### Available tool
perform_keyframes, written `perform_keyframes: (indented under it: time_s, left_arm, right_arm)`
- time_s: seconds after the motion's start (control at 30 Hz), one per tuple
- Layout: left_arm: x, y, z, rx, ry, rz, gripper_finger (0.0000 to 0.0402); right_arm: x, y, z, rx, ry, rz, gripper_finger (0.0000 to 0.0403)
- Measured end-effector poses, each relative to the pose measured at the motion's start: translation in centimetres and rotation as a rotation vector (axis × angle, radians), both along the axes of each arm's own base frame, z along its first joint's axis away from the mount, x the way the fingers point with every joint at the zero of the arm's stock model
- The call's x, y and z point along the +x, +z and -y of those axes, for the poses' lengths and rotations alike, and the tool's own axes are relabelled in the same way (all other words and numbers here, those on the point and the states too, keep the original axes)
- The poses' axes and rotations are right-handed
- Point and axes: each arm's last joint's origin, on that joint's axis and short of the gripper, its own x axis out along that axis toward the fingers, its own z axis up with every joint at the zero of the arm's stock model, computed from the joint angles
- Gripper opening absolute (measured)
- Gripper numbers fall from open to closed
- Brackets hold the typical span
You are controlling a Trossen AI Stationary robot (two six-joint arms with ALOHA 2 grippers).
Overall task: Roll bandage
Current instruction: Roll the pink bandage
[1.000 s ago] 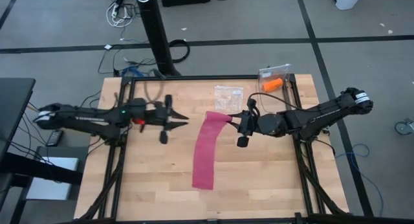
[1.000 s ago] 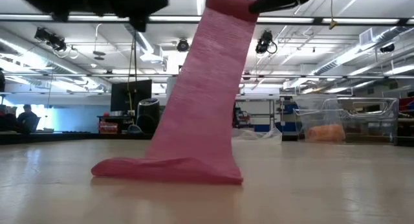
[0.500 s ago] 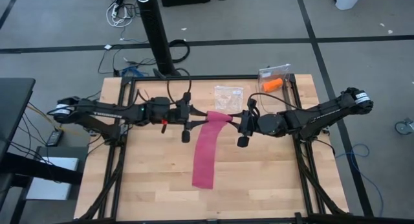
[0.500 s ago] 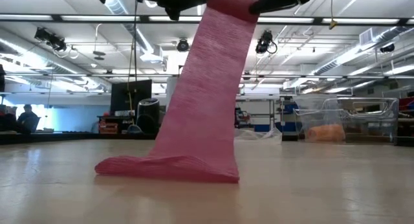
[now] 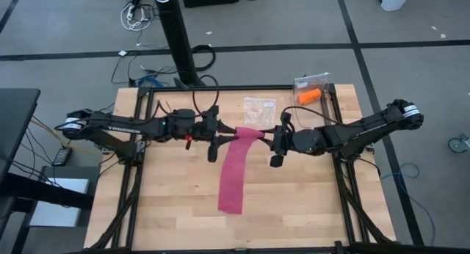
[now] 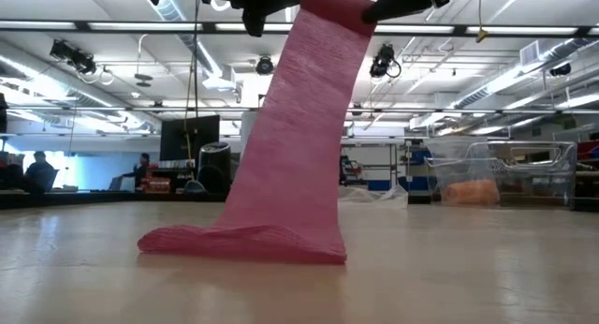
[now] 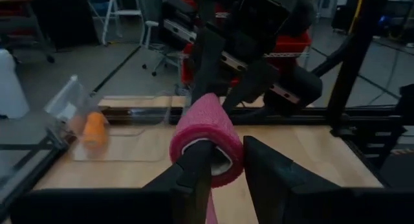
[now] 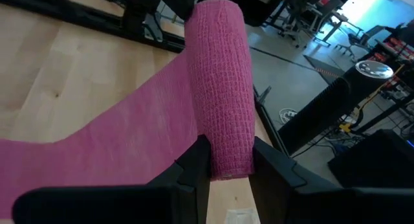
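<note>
Bandage (image 5: 236, 166): pink strip hanging from raised rolled end to table, tail unrolled | Right gripper (image 8: 223, 160): fingers clamped on roll's end | Left gripper (image 7: 223, 160): newly arrived from the left, fingers astride opposite end; two-handed rolling looks imminent

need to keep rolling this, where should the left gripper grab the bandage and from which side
Grip the free end of the rolled core of the bandage, coming in level from the left, opposite the right gripper pinching the other end. The roll lies crosswise with its open end facing the left gripper, whose fingers already straddle it.
</note>
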Motion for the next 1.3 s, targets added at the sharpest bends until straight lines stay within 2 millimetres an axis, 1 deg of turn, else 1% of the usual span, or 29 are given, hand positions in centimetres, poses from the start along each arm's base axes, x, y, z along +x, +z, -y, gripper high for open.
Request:
perform_keyframes:
  time_s: [0.1, 0.3, 0.47, 0.67, 0.87, 0.93, 1.03, 1.13, 1.3]
  left_arm:
    - [0.1, -0.2, 0.0, -0.042, -0.014, -0.006, 0.0088]
    - [0.2, -0.3, -0.7, -0.170, 0.016, -0.016, 0.0086]
    - [0.5, -0.8, -0.9, -0.210, 0.009, -0.035, 0.0087]
    - [1.5, -2.0, -1.3, -0.209, 0.016, -0.047, 0.0078]
    - [2.0, -2.2, -1.6, -0.172, -0.004, -0.019, 0.0035]
    - [2.0, -2.2, -1.6, -0.161, -0.030, -0.018, 0.0022]
    - [2.0, -2.2, -1.7, -0.145, -0.058, -0.019, 0.0021]
    - [1.8, -2.3, -2.1, -0.108, -0.044, -0.010, 0.0021]
    - [0.5, -2.2, -3.5, -0.076, -0.002, 0.016, 0.0021]
  right_arm:
    - [0.0, 0.0, 0.0, -0.006, 0.006, -0.006, 0.0091]
    - [0.0, -0.1, 0.0, -0.012, 0.006, -0.011, 0.0091]
    - [0.0, -0.1, 0.0, -0.015, 0.007, -0.020, 0.0092]
    - [-0.2, -0.4, 0.1, -0.020, 0.000, -0.048, 0.0093]
    - [-0.3, -0.7, 0.1, -0.009, -0.009, -0.072, 0.0093]
    - [-0.3, -0.7, 0.1, 0.007, -0.008, -0.073, 0.0094]
    - [-0.3, -0.7, 0.1, 0.031, -0.013, -0.065, 0.0098]
    - [-0.3, -0.7, 0.1, 0.058, -0.043, -0.043, 0.0107]
    - [-0.1, -0.2, 0.6, 0.117, -0.102, 0.028, 0.0139]
